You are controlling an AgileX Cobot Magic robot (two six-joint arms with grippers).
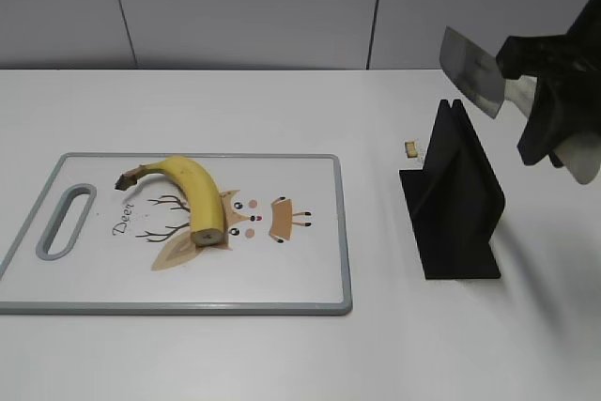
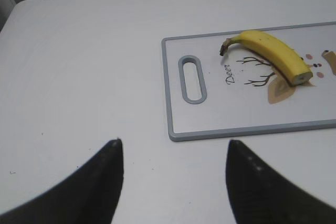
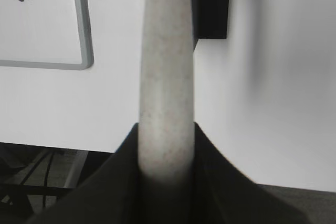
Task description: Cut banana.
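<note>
The banana (image 1: 192, 196) lies on the white cutting board (image 1: 310, 274), stem to the left, blunt cut end toward the front over the deer print; it also shows in the left wrist view (image 2: 273, 53). My right gripper (image 1: 540, 105) is shut on the pale speckled handle of a knife (image 3: 167, 77), held in the air above the black knife stand (image 1: 455, 199); the grey blade (image 1: 472, 72) points up and left. My left gripper (image 2: 173, 145) is open and empty, over bare table left of the board (image 2: 247, 127). It is out of the exterior view.
A small tan crumb (image 1: 410, 147) lies on the table behind the stand. The board has a grey rim and a handle slot (image 1: 66, 221) at its left end. The table's front edge shows in the right wrist view (image 3: 63, 148).
</note>
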